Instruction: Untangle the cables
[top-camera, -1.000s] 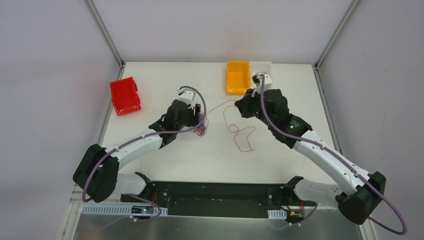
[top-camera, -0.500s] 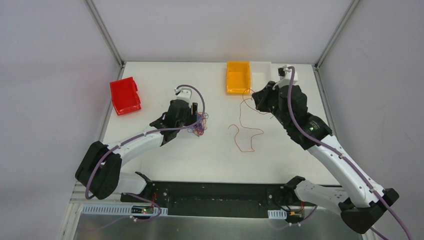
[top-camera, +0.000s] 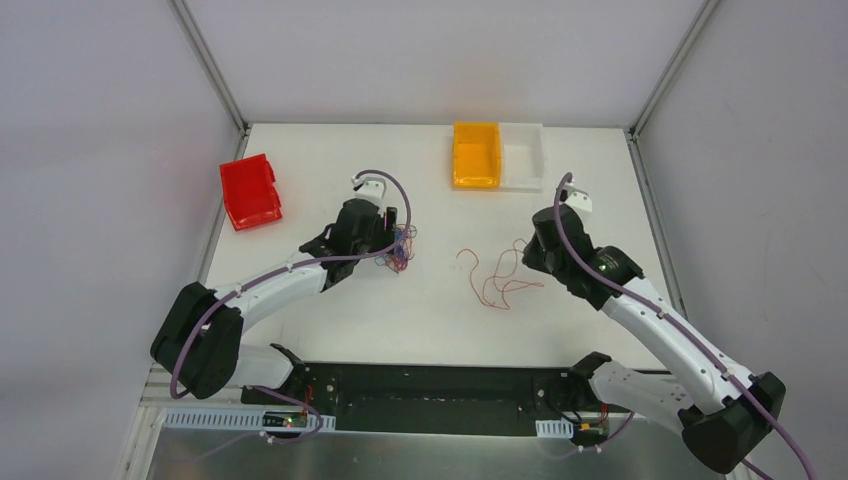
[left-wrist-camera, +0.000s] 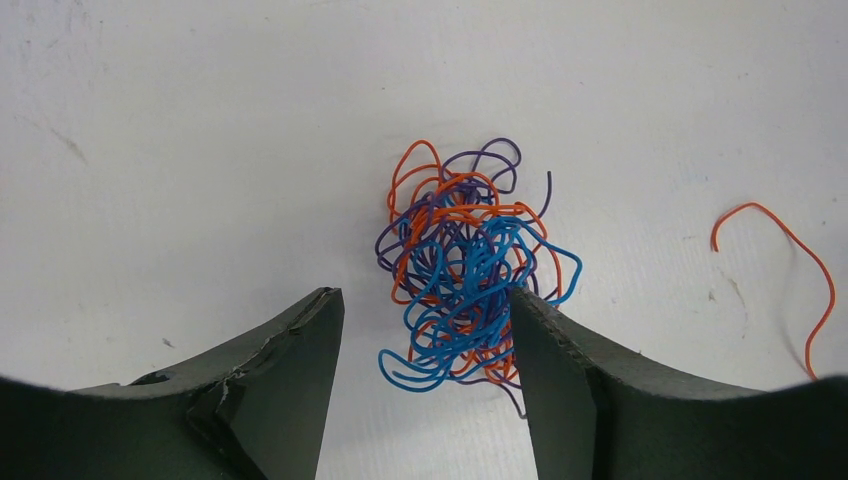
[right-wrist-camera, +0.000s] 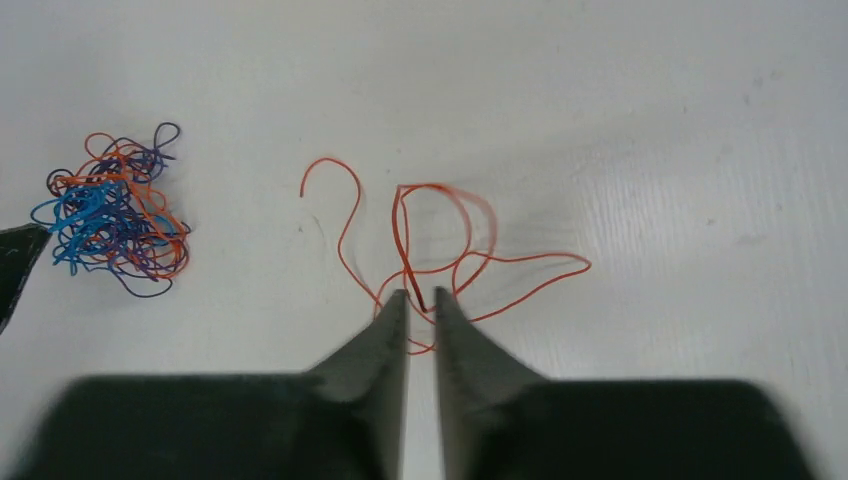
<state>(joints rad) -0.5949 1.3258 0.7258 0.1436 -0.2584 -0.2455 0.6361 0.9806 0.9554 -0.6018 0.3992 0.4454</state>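
Right gripper (right-wrist-camera: 420, 300) moved nearer — one orange cable (right-wrist-camera: 470, 262), one tangle (left-wrist-camera: 465, 275).

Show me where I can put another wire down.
Bare table: between the red bin and orange bin, and the near strip in front of the wires. Crowded: the wire tangle inside the left end effector, the orange wire below the right end effector.

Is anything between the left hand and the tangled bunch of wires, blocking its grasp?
Nothing visible does. The left hand is open and straddles the bunch of wires on the white table. The right hand is above a separate red wire, well aside.
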